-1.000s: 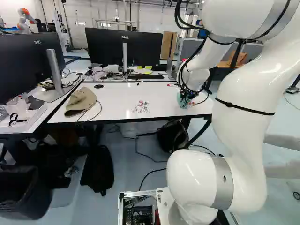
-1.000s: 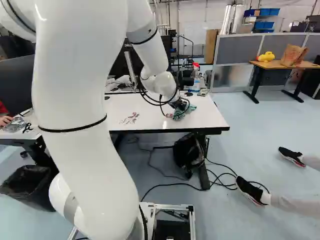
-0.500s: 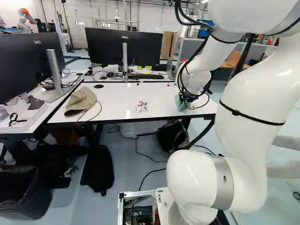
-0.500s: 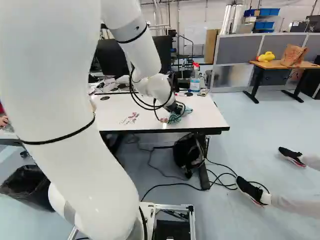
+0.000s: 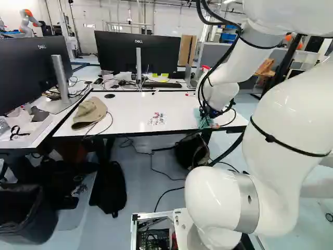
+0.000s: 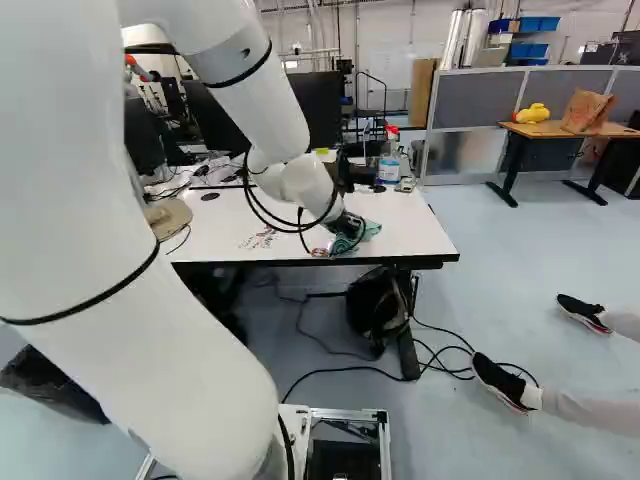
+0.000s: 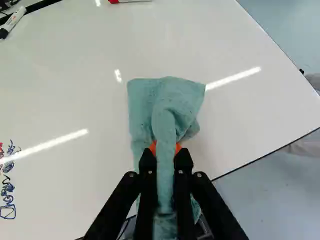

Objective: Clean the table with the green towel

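Arm glossy white, rounded; grey bands, thin black straps, looping black cables. Gripper black, two fingers, orange pads.

The arm was bent above its base and extended forward, its wrist lowered. The gripper was angled downward, its two fingers drawn close together, side by side.
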